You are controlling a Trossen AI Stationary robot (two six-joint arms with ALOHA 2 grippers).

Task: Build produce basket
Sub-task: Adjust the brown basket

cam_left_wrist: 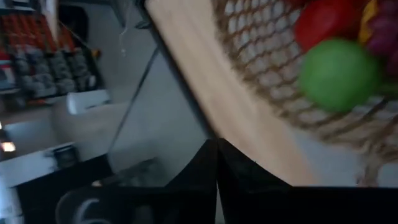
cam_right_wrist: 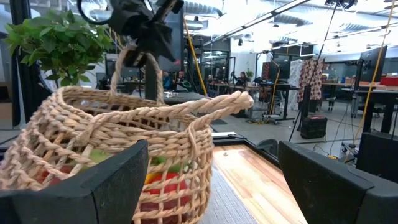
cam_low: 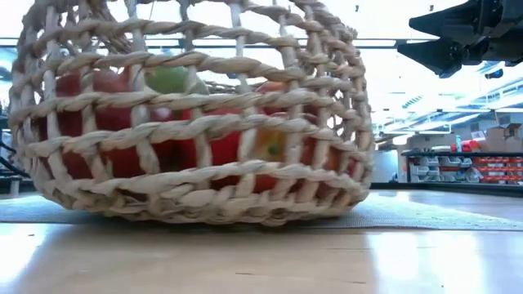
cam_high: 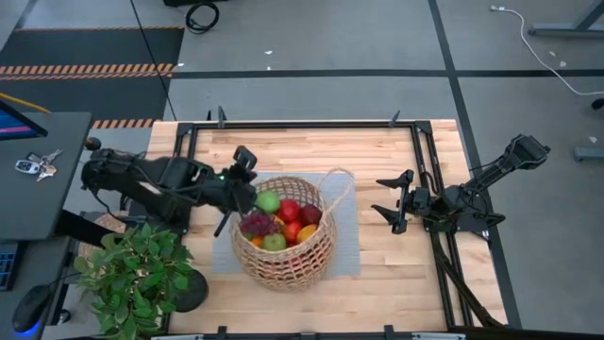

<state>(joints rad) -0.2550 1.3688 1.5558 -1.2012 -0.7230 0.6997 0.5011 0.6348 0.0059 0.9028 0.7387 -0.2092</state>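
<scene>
**A:** Where does the basket sit, and why there?

**Me:** The basket [cam_high: 284, 234] stands upright on the grey mat [cam_high: 344, 236] in the middle of the table [cam_high: 396, 283], between my two arms, so either can reach over its rim. The produce [cam_high: 283, 225] is heaped inside: green apple, red pieces, purple grapes, something orange. I see nothing loose on the table, so I judge the filling all but finished

**A:** And your pincers?

**Me:** My left gripper [cam_high: 224, 228] is pressed fully together, holding nothing, tip slanting down above the basket's rim on my left side. I would guess it is there because it has just dropped a piece in. My right gripper [cam_high: 385, 196] hangs well apart on the other side, fingers spread wide and empty, pointed at the basket. From its wrist view a loop handle [cam_right_wrist: 217, 107] lies straight ahead between the fingers

**A:** Any writing or brand?

**Me:** None I can read, neither on basket nor on fruit
</scene>
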